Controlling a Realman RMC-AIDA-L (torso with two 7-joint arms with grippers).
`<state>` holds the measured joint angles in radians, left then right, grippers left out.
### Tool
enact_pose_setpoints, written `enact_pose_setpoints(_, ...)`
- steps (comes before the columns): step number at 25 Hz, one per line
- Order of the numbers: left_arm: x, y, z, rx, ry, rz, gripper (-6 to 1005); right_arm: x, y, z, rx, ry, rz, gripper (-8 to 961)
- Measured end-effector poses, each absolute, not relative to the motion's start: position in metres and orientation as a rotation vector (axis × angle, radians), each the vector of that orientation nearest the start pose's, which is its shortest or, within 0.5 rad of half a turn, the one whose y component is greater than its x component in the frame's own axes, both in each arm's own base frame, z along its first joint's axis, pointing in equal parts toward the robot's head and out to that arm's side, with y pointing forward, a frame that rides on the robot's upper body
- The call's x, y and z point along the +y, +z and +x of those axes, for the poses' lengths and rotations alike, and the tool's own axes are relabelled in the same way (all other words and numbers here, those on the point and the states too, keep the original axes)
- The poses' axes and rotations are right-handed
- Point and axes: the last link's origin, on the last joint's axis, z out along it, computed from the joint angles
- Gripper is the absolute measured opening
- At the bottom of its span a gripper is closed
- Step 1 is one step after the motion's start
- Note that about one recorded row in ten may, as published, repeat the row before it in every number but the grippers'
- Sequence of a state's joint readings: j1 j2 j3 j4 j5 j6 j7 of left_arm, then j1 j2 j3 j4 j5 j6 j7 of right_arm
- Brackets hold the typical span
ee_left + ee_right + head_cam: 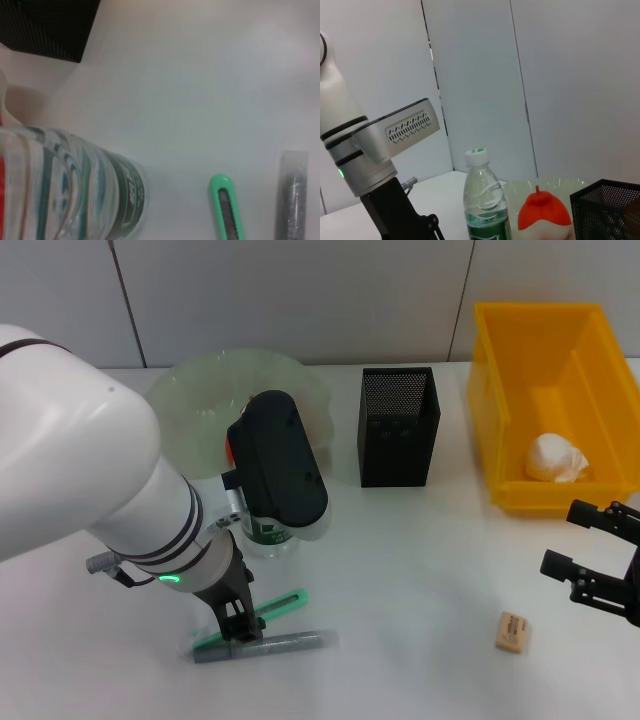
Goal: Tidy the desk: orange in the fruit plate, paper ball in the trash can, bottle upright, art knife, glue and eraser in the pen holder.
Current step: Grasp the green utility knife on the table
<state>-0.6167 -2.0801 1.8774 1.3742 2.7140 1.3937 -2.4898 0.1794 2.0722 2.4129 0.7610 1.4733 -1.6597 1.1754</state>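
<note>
The bottle (268, 531) stands upright on the table, mostly hidden behind my left wrist, and shows with its white cap in the right wrist view (483, 200). My left gripper (238, 624) hangs low over the green art knife (283, 603) and the grey glue stick (285, 644). Both lie beside the bottle (75, 192): the art knife (228, 209) and the glue stick (293, 200). The orange (543, 210) sits in the green fruit plate (200, 400). The paper ball (556, 458) lies in the yellow trash can (500, 390). The eraser (513, 632) lies near my open right gripper (590, 548).
The black mesh pen holder (398, 427) stands between the plate and the trash can, and shows in both wrist views (47, 25) (605, 210). My bulky left arm (80, 470) covers the table's left side.
</note>
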Motion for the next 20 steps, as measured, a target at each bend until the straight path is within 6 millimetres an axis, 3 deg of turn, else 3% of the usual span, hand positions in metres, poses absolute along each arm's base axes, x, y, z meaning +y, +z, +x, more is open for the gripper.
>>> enact_pose_setpoints(20, 0.3258, -0.0736, -0.1561, -0.187, 0.853, -2.710, 520, 0.2510, 0.0432, 0.3188, 0.535, 0.868, -2.420, 764)
